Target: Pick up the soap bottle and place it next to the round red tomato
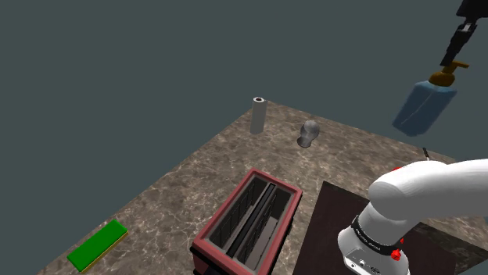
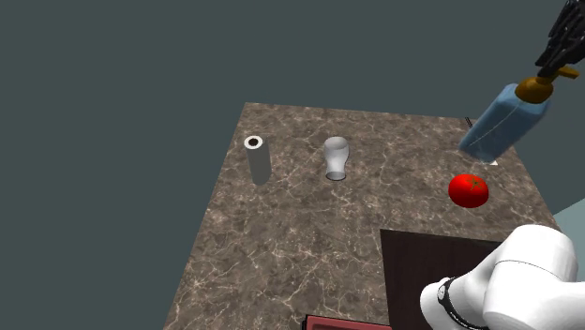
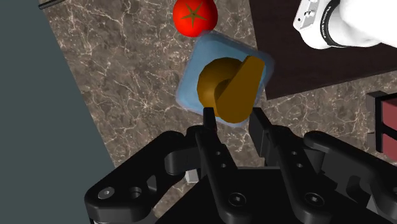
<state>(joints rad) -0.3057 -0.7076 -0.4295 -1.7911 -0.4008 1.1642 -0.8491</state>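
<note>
— Gripper (image 3: 232,118) first. Open or closed?

— Closed, clasping the brown pump head of the soap bottle (image 3: 189,79) between both black fingers (image 3: 210,137).

— And the soap bottle, placed against the tomato (image 2: 468,189)?

— Hanging in the air above the tomato, clear of the marble counter (image 2: 309,225). Tilted, with the pale blue body lower and nearer the tomato than the pump. Not touching the tomato. Seen along the gripper, overlapping the tomato's edge with one corner of the body.

— Anything else on the counter around the tomato?

— Well apart from the tomato, a grey vase-shaped thing (image 2: 336,157), upright. Farther still from the tomato, a grey cylinder (image 2: 256,157), also upright, with a hollow core showing at the top.

— Nearer than those?

— Near the tomato, on the side of the arm's base, the dark brown stand (image 2: 412,272), carrying the white arm.

— And beyond that?

— Past the stand from the tomato, a red toaster (image 1: 249,223) with two long slots facing up. Farthest from the tomato, a flat green block (image 1: 97,245), lying close to the counter's edge.
</note>
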